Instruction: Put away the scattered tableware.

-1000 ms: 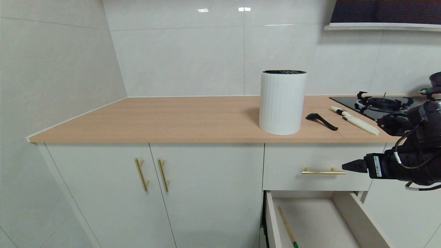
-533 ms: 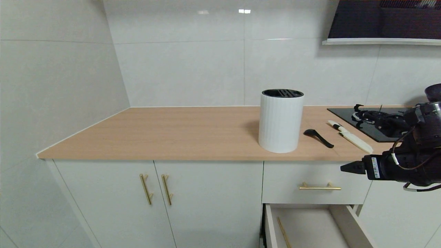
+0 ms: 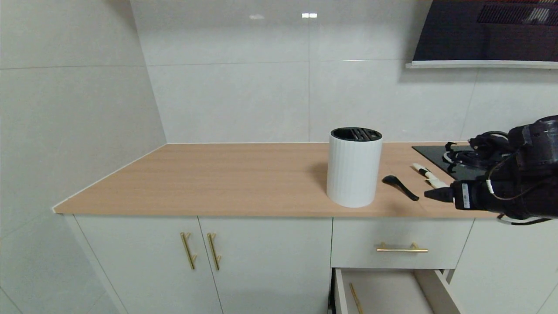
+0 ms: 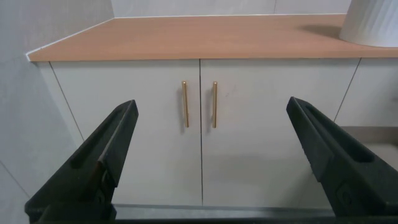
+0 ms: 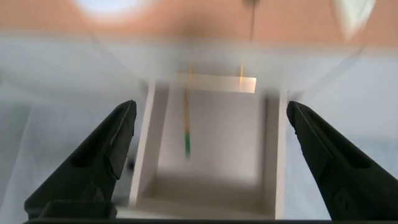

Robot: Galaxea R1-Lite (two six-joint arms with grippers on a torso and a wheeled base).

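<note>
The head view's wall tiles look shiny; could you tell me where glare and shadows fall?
Head view: two bright glare spots high on the wall tiles; the white holder throws a soft shadow leftward on the counter. Left wrist view: cupboard doors evenly lit, without glare.

nothing legible here

a white sticker [image 3: 465,196] is sitting on the black housing of the right arm, just behind the right gripper [image 3: 431,195] and facing the head camera. thin dark marks are running across it in short rows, but they are showing far too small to read as letters or numbers. pale streaks are showing on the dark front panel of the range hood [image 3: 510,15] at the upper right, and it is not possible to tell whether they are print. no word, number or sign is coming through clearly anywhere else.
</note>
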